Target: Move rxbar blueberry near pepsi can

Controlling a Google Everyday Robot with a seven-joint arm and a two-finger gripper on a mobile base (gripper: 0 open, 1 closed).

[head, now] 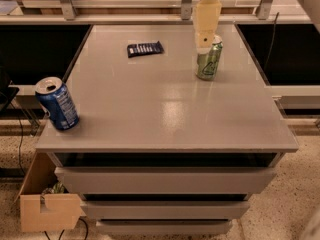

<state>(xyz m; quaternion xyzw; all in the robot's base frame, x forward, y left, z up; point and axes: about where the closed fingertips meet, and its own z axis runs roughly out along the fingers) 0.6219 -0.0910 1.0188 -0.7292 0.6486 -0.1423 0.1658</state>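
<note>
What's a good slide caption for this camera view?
Gripper hovers by the green can; rxbar blueberry lies at the back, pepsi can stands at the near left edge.

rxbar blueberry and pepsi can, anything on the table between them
Nothing: the camera view shows bare table between the rxbar blueberry and the pepsi can. The end effector hangs over the green can, off that line.

rxbar blueberry (pixel 145 48) back centre, pepsi can (pixel 57 104) front left, end effector (pixel 204 40) over other can (pixel 209 61) back right
</note>
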